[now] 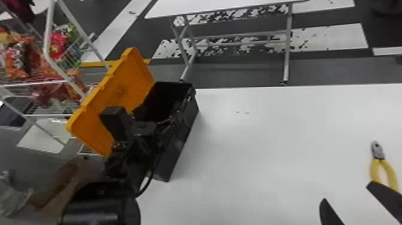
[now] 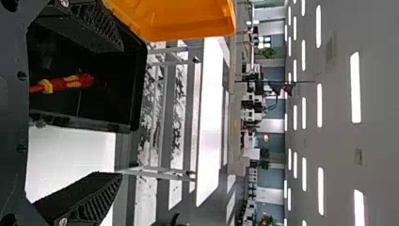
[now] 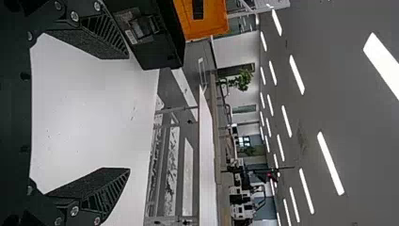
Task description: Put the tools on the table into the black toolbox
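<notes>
Head view put the pliers (image 1: pixel 378 154) on the worktop (image 1: pixel 269 143), well apart from the black toolbox (image 1: pixel 187 125) and to the robot's right of it. I judged them small but dense: a rigid steel nose, with yellow handles (image 1: pixel 374 171) that looked smooth and perhaps a little slick. Nothing about them seemed fragile. I would have taken them across both handles, just behind the pivot, since a bite on one handle alone might have let them swing or splay.

My right pincer (image 1: pixel 347 192), well to the right of the toolbox, had its fingers spread wide with nothing between them, high above the worktop. My left pincer (image 2: pixel 122 110), at the toolbox, was wide and empty too.

The toolbox stood with its orange lid (image 1: pixel 128 86) open on its left side. Inside it, the left wrist view gave me a red-and-yellow tool (image 2: pixel 70 82); its far end was hidden, so I could not name it for certain. The pliers had yet to go in, and the mouth looked roomy enough for them.
</notes>
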